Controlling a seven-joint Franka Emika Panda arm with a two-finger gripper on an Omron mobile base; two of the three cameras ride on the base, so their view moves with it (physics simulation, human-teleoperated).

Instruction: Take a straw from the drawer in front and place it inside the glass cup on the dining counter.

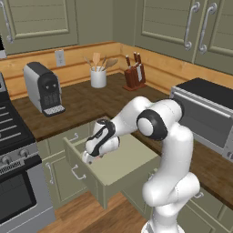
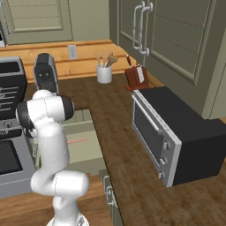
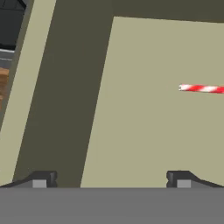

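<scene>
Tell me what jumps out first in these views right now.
The sage-green drawer stands pulled open below the wooden counter, with the white arm bent over it and its open hand hanging inside. On the drawer floor lies the red-and-white straw, untouched, off to the right in the hand view. A large toaster oven fills the counter at right.

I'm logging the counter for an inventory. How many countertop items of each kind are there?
Coffee machine: 1
Utensil holder: 1
Knife block: 1
Toaster oven: 1
Total: 4
</scene>
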